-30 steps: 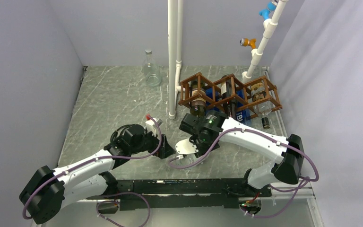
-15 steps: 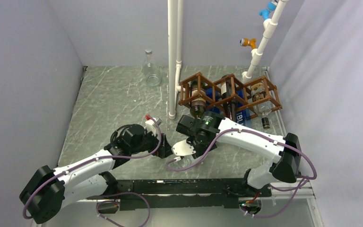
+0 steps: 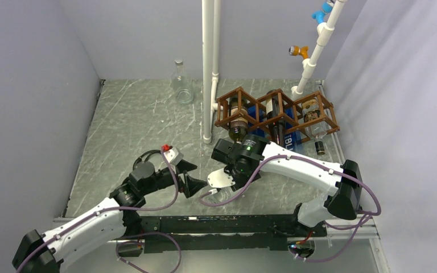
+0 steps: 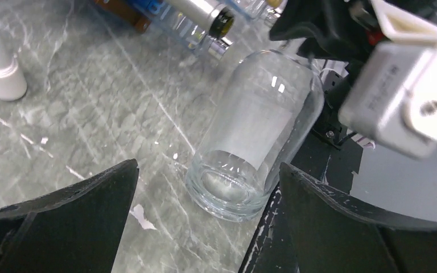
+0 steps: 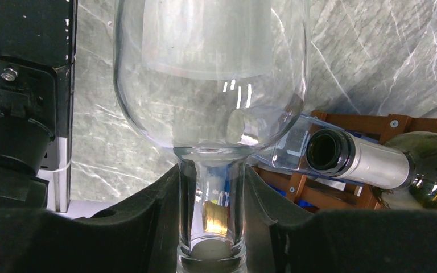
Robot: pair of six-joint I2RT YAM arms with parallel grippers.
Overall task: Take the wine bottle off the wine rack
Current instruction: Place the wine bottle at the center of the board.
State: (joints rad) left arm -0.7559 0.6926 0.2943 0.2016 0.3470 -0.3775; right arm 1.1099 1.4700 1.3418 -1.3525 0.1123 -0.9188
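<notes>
Top external view: clear wine bottle [image 3: 223, 179], out of the wine rack [image 3: 240, 90] and tilted low over the near bench [image 3: 136, 114], its neck clenched in the right end effector [image 5: 211, 227]. The left end effector [image 3: 192, 177] is released, its fingers spread just beside the bottle's base.

The left arm [image 3: 91, 223] has raised and turned its end effector. The right arm [image 3: 301, 165], with the bottle [image 4: 250, 153], edged slightly left.
</notes>
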